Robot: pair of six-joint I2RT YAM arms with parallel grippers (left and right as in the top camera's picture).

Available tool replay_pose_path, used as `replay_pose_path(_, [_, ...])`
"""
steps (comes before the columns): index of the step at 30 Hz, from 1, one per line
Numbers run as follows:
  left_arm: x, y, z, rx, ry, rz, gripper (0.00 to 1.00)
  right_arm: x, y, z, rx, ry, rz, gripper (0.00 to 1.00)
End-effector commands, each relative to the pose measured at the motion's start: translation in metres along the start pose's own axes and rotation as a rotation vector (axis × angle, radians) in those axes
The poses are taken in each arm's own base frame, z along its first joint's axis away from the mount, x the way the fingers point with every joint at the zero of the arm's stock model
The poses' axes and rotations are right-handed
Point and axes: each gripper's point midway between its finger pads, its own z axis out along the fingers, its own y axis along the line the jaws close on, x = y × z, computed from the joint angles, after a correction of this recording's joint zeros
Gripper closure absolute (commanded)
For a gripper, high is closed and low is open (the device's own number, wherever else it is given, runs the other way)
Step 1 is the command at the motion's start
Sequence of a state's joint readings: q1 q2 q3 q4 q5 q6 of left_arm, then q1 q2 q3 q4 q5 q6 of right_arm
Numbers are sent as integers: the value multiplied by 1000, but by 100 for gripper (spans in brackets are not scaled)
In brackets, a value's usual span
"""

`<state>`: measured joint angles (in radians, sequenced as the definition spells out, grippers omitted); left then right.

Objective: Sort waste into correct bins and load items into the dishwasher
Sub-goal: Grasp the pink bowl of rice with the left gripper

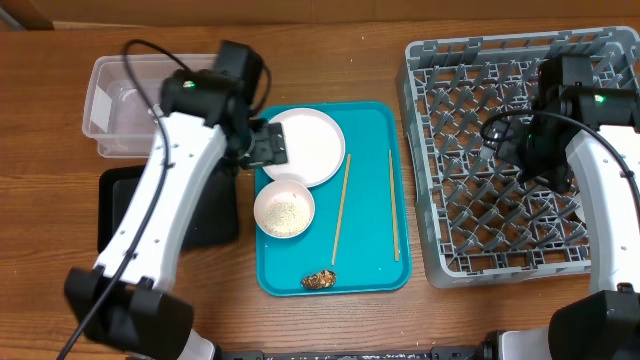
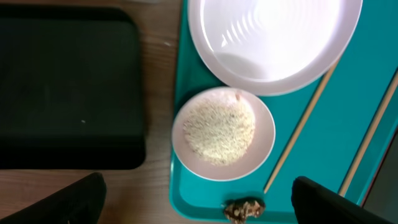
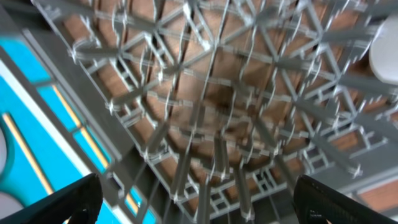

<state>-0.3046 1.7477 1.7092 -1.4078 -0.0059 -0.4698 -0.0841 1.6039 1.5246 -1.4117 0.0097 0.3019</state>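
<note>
Nearest you in the overhead view is the left arm's white link, rising from the front edge of the desk. Its left end effector hangs at the left rim of the teal serving tray, just beside the round plate. On that tray, the small bowl of rice sits in front of the plate, touching it or nearly so. Two chopsticks lie lengthwise to its right, well apart from each other, and a brown food scrap rests near the front rim. The clear tub stands at the back left. The black tray lies in front of it, partly under the arm. The grey dish rack fills the right side, with the right end effector over its lattice.

From the left wrist you see its fingers spread wide at the lower corners, gripping nothing. Between them lie the bowl with its rice and the scrap. The plate is above, the chopsticks run slantwise to the right, and the black tray lies on the left.

From the right wrist the fingers also stand wide apart and empty, above the blurred rack lattice. The teal tray shows through the rack wall. A pale rounded shape at the right edge is too blurred for you to name.
</note>
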Motion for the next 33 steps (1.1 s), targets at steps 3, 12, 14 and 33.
replay_pose_path(3, [26, -43, 28, 6, 120, 105, 2, 0, 9, 0, -50, 7, -24, 0])
replay_pose_path(12, [58, -75, 79, -83, 258, 234, 2, 1, 10, 0, -57, 9, -24, 0])
replay_pose_path(14, [63, -78, 91, -105, 291, 246, 3, 1, 10, 0, -57, 11, -24, 0])
replay_pose_path(33, [78, -77, 144, -188, 414, 260, 88, 1, 10, 0, -56, 11, -24, 0])
